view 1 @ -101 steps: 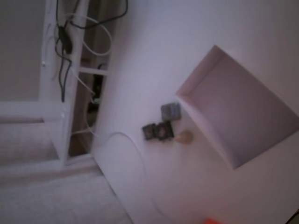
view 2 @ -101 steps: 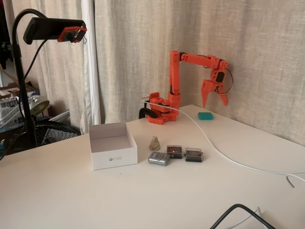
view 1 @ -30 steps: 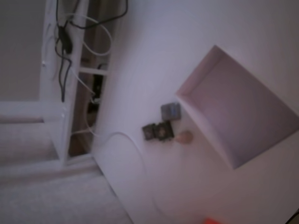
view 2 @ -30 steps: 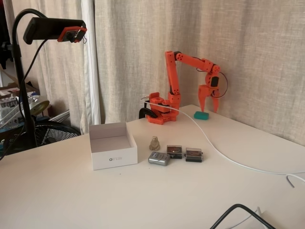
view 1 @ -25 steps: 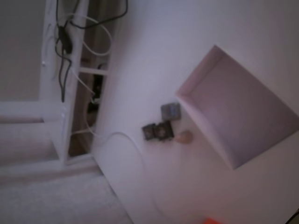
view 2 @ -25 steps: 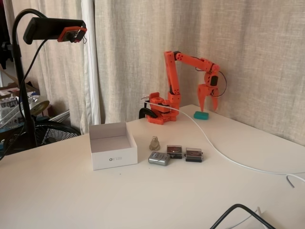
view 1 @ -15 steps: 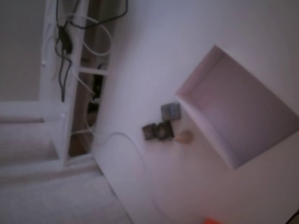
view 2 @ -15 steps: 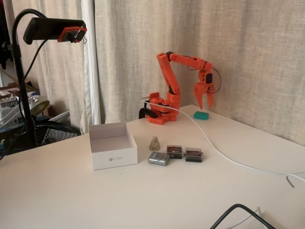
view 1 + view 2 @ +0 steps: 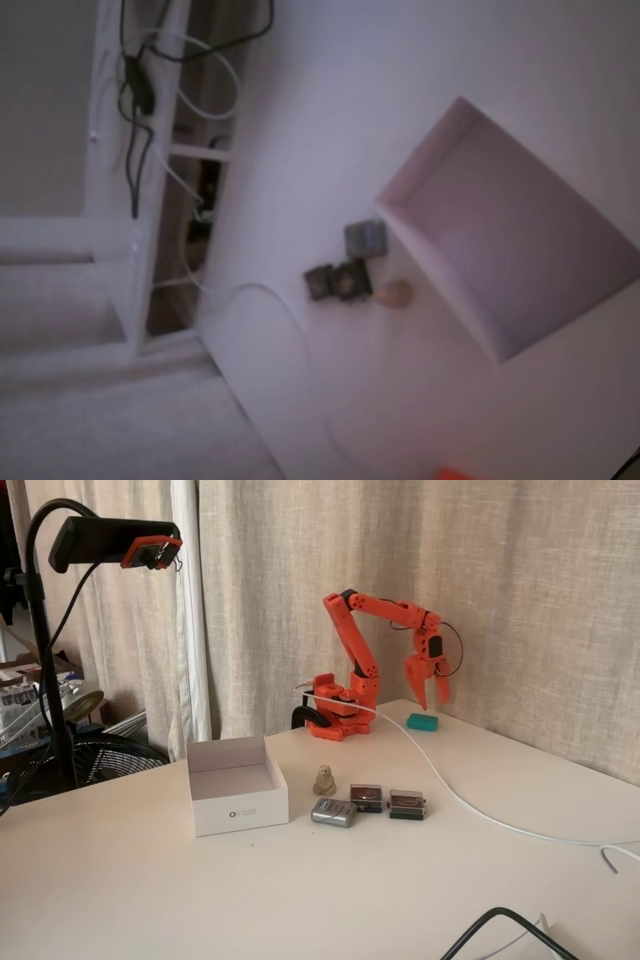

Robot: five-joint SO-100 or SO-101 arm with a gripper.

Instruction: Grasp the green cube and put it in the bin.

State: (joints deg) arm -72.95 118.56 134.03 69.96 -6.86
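Orange hand [image 9: 427, 696] up in the air at upper right, fingers a little apart, holding nothing; green cube [image 9: 422, 721] on the counter [image 9: 350, 880] just below, bin [image 9: 237, 797] left of middle

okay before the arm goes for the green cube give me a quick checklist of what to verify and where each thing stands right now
1. Green cube lies free on the table, nothing touching it: ok.
2. Gripper holds nothing: ok.
3. Jaws parted enough to take the cube: cannot tell, seen from too far.
4. Gripper lined up above the cube: not ok; it hangs above, off to one side.
5. Bin holds nothing, in both fixed views: ok.
6. White cable crosses the table between cube and bin: not ok, possible snag.
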